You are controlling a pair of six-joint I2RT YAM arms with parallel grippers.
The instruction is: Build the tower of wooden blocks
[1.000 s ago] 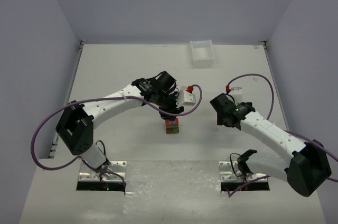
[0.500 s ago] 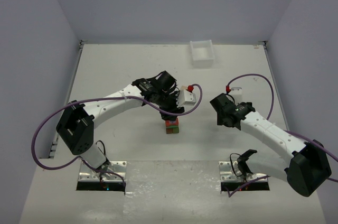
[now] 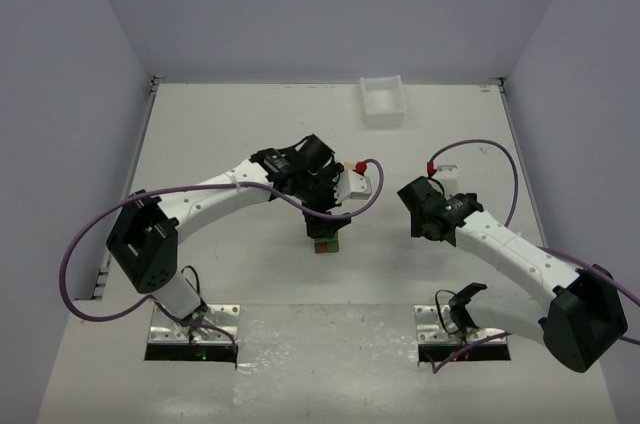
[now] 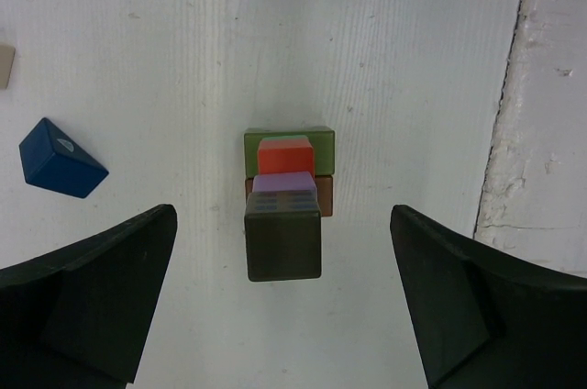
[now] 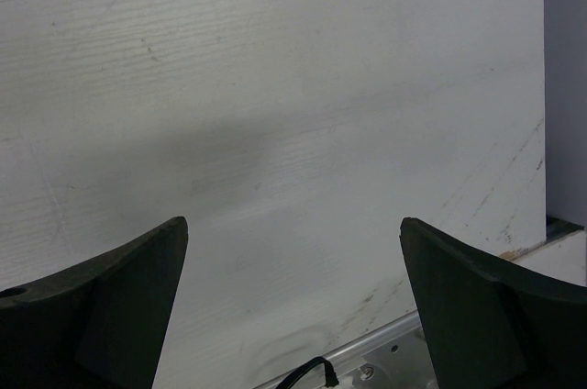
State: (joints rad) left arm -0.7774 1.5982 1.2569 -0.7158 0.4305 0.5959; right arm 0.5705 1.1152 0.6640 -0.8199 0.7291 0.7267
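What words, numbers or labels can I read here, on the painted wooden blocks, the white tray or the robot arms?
No readable text in any view.
Blue wedge-shaped wooden block: a small pale mark, too small to read.
Dark olive wooden cube topping the tower: faint bluish squares only, no letters.
White plastic tray, left arm, right arm: no legible print.

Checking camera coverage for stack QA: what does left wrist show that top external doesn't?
Left wrist only: the layering of the tower, olive block over purple block, red-orange block and green block, plus a loose blue block on the table. Top external only: the white tray and the right gripper. Both: the tower beneath the open left gripper.
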